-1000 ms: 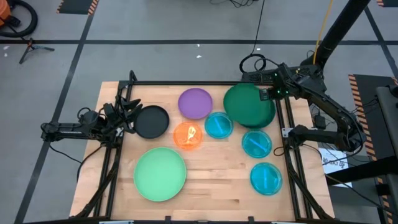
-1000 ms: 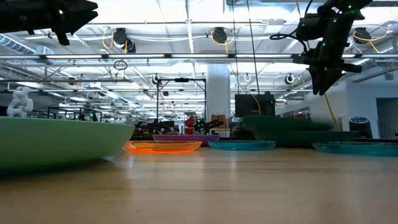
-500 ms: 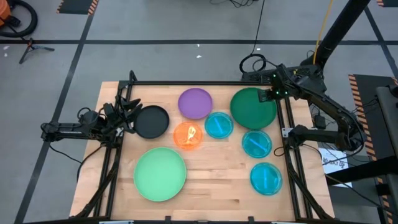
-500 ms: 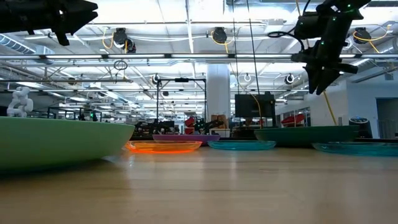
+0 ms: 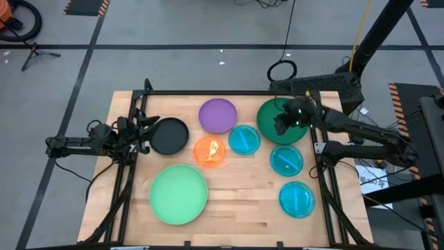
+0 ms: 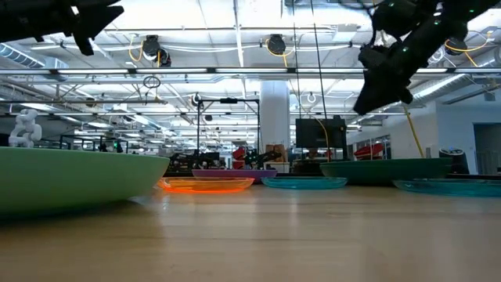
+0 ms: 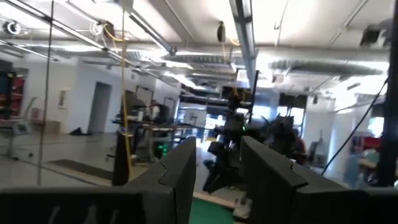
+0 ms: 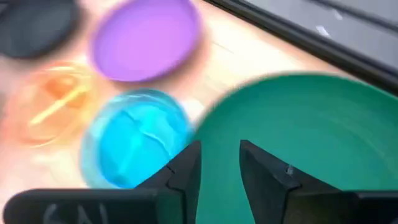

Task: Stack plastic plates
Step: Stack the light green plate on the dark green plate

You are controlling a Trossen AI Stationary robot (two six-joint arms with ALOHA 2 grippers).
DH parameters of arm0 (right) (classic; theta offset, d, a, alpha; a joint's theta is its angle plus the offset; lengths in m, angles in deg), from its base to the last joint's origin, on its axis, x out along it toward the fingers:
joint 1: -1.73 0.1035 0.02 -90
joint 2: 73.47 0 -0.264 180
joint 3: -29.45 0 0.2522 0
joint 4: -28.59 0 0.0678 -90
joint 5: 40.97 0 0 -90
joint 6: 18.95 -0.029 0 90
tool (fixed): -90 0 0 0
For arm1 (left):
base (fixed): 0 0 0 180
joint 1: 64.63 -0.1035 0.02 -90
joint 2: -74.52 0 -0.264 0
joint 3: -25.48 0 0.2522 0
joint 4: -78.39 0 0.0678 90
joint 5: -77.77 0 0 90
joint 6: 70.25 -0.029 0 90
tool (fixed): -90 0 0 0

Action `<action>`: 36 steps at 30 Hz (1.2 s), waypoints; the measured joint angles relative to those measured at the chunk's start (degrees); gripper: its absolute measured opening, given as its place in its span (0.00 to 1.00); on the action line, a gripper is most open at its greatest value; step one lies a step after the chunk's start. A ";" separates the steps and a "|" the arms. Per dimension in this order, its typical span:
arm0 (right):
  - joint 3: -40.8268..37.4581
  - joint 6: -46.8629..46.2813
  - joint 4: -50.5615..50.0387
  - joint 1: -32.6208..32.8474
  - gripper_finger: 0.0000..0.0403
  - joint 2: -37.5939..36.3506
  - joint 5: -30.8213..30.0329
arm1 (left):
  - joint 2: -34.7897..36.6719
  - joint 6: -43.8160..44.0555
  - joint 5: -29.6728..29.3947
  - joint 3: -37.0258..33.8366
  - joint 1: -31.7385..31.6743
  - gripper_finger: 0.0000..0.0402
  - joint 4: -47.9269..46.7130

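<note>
The dark green plate (image 5: 270,111) lies flat on another dark green plate at the far right of the table. My right gripper (image 5: 279,125) hangs open above it, slanting down, with nothing between its fingers (image 8: 219,165). The purple plate (image 5: 218,114), black plate (image 5: 168,136), orange plate (image 5: 209,151) and mint green plate (image 5: 179,194) each lie flat on the wood. So do three blue plates (image 5: 243,139), (image 5: 286,160), (image 5: 297,198). My left gripper (image 5: 147,128) waits open, raised at the left edge beside the black plate.
A black frame rail (image 5: 208,93) runs round the table, with uprights at the left (image 5: 128,173) and right (image 5: 325,180). Bare wood (image 5: 243,208) lies between the mint green plate and the nearest blue plate.
The dark green plate, tipped up a second ago, has settled flat on another dark green plate. My right gripper has swung from the plate's far right rim toward the table's left and near side. It has stayed at about the same height and turned, and now hangs over the plate.
</note>
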 joint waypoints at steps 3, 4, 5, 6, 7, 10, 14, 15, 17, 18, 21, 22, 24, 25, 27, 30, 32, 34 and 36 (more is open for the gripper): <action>-2.20 1.40 4.14 4.17 0.26 -2.04 -0.44 | 0.02 3.74 1.96 0.00 0.00 0.33 0.19; -2.34 1.54 4.23 5.43 0.26 -2.44 -1.08 | 0.00 5.43 3.16 0.00 0.13 0.33 0.04; -2.34 1.80 4.37 6.74 0.26 -2.75 -1.90 | 0.00 7.21 4.64 0.00 0.34 0.33 -0.11; -2.34 2.19 4.61 7.91 0.26 -3.06 -2.46 | -0.14 8.78 6.13 0.00 0.70 0.33 -0.38; -2.34 2.67 4.82 9.15 0.26 -3.31 -3.40 | -0.61 10.30 7.32 0.00 1.16 0.33 -0.62; -2.34 4.50 6.50 12.27 0.26 -3.60 -4.63 | -2.84 15.49 8.16 0.00 3.18 0.33 -1.15; -2.34 7.68 8.72 15.41 0.26 -3.31 -4.65 | -8.27 20.27 6.91 0.00 6.05 0.33 0.98; -2.34 7.90 9.27 15.96 0.26 -3.11 -4.65 | -9.82 21.46 5.91 0.00 6.76 0.33 2.07; -2.34 8.38 10.82 16.78 0.26 -2.60 -4.63 | -12.89 23.79 3.99 0.00 8.04 0.33 3.80; -2.34 8.56 12.10 17.14 0.26 -2.36 -4.64 | -14.35 25.14 3.25 0.00 8.61 0.33 4.80; -2.34 6.24 14.12 17.48 0.26 -1.58 -4.59 | -19.08 30.87 2.55 0.00 10.65 0.33 7.33; -2.34 4.60 14.12 17.48 0.26 -1.41 -4.55 | -20.62 32.45 2.53 0.00 11.56 0.33 7.71; -2.34 2.71 14.16 17.47 0.26 -1.15 -4.55 | -23.15 34.94 1.90 0.00 13.19 0.33 8.04; -2.34 2.50 14.15 17.46 0.26 -1.04 -4.54 | -24.38 36.15 1.22 0.00 13.99 0.33 8.01; -2.34 2.40 14.28 17.46 0.26 -0.87 -3.85 | -26.45 38.09 -0.22 0.00 15.39 0.33 8.12; -2.34 2.31 14.92 17.48 0.26 -0.67 -0.94 | -29.16 40.04 -1.40 0.00 17.06 0.33 8.07; -2.34 2.29 15.59 17.47 0.26 -0.69 1.13 | -30.61 41.68 -1.74 0.08 17.78 0.33 8.03; -2.34 2.39 15.96 17.48 0.26 -0.69 1.58 | -32.25 42.71 -2.23 1.48 18.22 0.33 5.93; -2.34 2.55 16.47 17.48 0.26 -0.69 1.57 | -34.04 42.73 -2.57 4.47 18.56 0.33 2.19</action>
